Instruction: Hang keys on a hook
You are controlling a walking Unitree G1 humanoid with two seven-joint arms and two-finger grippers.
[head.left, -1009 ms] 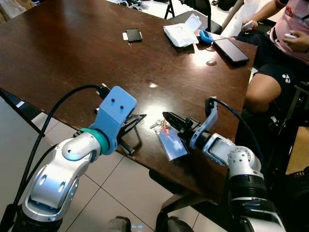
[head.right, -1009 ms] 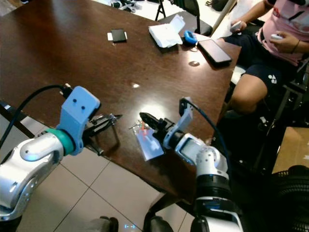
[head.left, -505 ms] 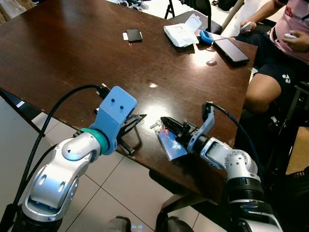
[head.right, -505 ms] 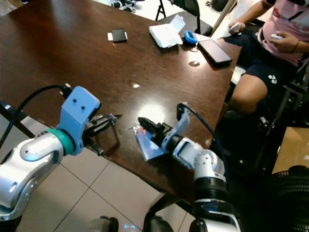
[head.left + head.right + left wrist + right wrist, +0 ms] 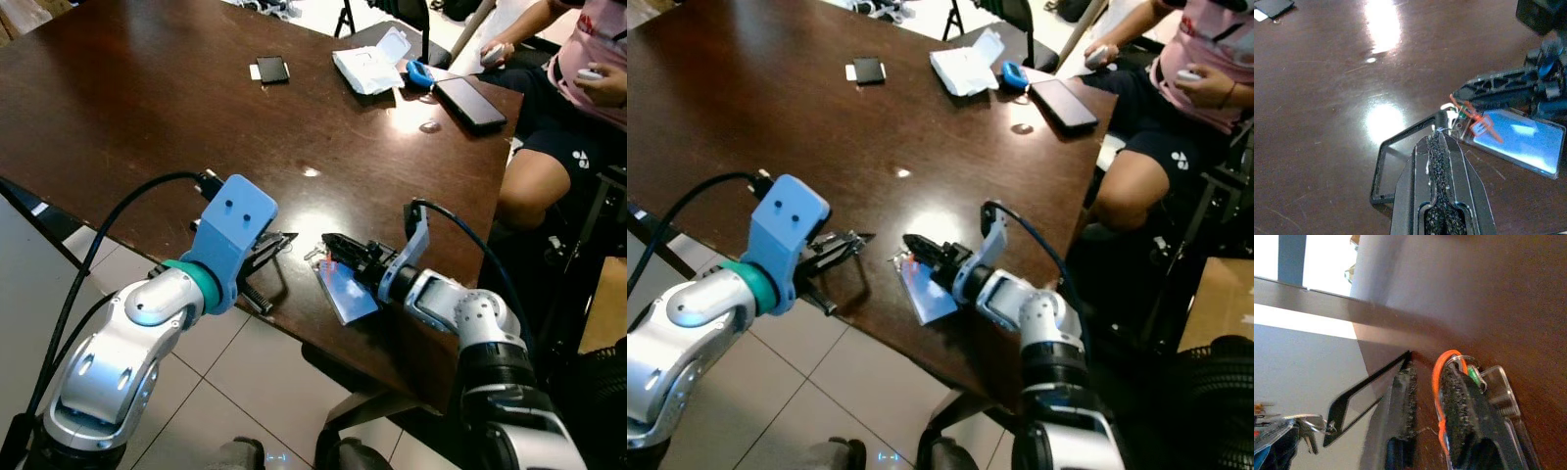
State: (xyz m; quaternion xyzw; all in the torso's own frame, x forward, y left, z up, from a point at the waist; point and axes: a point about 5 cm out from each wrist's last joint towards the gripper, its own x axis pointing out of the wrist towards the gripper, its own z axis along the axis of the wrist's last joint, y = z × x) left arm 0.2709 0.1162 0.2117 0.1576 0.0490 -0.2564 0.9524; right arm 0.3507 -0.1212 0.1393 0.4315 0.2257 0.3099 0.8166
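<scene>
Right gripper [image 5: 331,245] rests its parted fingers on the keys [image 5: 319,257] — orange loop between them — while left gripper [image 5: 282,238] clamps the black hook [image 5: 1400,164] just beside.

Keys [image 5: 315,254] w/ orange loop & blue card tag [image 5: 347,292] flat on table edge, black wire hook [image 5: 1400,161] upright nearby

Dark brown glossy wooden table [image 5: 147,108], as I see it.
On it: a blue plastic card holder with keys [image 5: 345,290], a black phone, a small black square item, crumpled white paper [image 5: 368,67].
</scene>
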